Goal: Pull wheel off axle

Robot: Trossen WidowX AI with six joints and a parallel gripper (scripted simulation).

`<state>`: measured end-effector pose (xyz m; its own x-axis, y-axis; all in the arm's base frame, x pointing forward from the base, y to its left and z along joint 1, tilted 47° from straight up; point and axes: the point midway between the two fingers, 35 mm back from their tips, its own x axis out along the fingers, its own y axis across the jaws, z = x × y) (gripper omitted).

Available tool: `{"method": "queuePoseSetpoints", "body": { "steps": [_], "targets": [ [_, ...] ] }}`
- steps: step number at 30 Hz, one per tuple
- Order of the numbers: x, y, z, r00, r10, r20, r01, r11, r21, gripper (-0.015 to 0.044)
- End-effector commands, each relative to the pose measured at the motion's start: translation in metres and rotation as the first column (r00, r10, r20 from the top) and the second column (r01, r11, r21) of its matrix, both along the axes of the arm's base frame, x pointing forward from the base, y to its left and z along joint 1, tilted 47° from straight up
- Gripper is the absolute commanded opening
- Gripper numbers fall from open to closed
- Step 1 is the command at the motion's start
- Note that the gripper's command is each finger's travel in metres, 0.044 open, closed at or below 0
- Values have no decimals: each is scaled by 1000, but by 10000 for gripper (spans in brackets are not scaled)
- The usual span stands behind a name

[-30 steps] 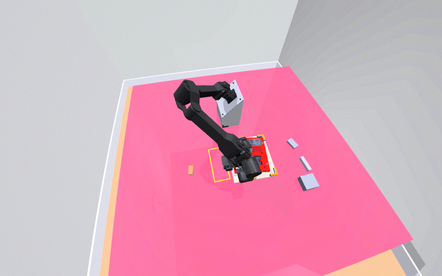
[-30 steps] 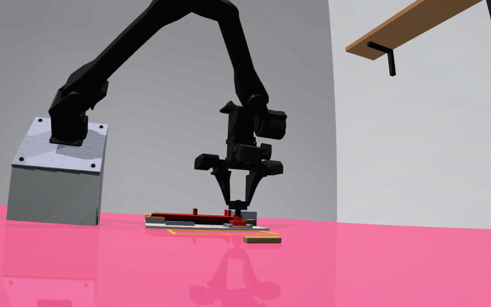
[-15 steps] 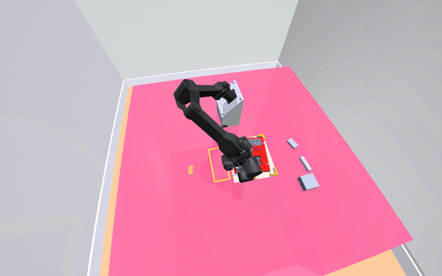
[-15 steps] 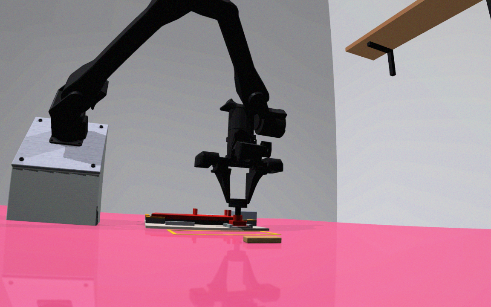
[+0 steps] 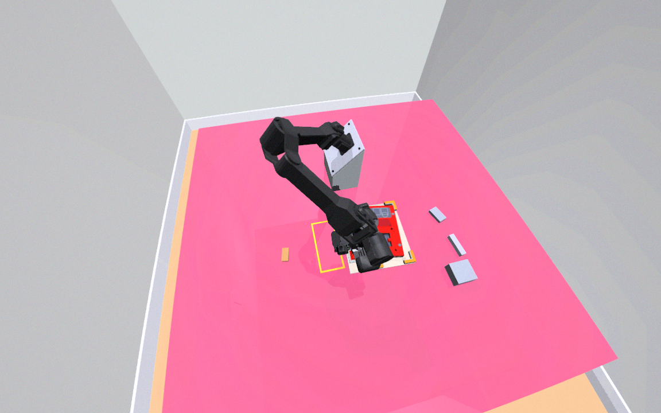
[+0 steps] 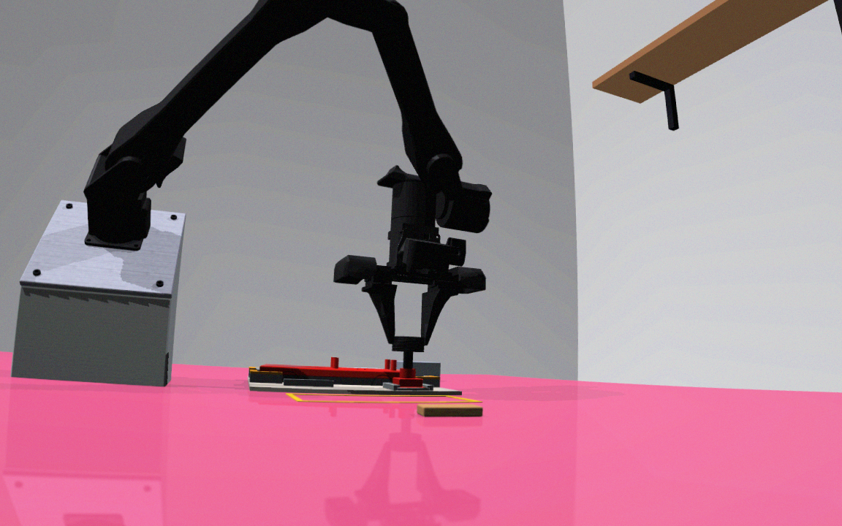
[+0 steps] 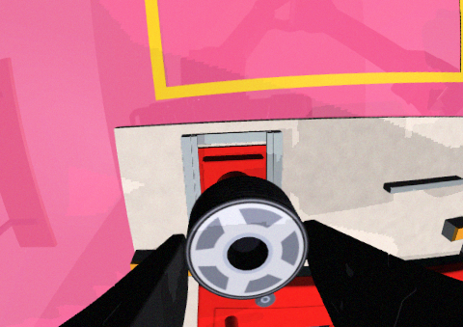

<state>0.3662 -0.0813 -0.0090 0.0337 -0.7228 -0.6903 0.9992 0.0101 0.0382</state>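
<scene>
My gripper (image 6: 408,342) (image 7: 245,238) points down, shut on the wheel. The black-rimmed wheel (image 6: 408,347) (image 7: 225,225) has a pale spoked face and is level between the fingertips. The dark upright axle (image 6: 408,360) shows directly below it, rising from a red base (image 6: 408,381) (image 7: 231,165). No axle tip sticks out above the wheel; whether it is still inside the hole I cannot tell. The marked area, a yellow outline (image 5: 316,249) (image 6: 378,400) (image 7: 289,81), lies beside the board. The arm hides the wheel and fingertips in the top view.
The axle's cream board (image 5: 404,233) (image 7: 338,173) also carries a red plate (image 5: 397,237) (image 6: 306,370) with short pegs. A small orange-brown block (image 5: 284,254) (image 6: 449,410) lies beyond the outline. Three grey blocks (image 5: 437,214) (image 5: 457,245) (image 5: 463,272) lie across the board.
</scene>
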Motion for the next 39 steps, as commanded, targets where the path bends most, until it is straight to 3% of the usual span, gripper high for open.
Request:
{"method": "queuePoseSetpoints", "body": {
  "steps": [1, 39],
  "targets": [
    [0, 4, 3, 1000, 6, 2, -6, 1000, -1, 0],
    [-4, 31, 28, 1000, 11, -5, -11, 1000, -4, 0]
  ]
}}
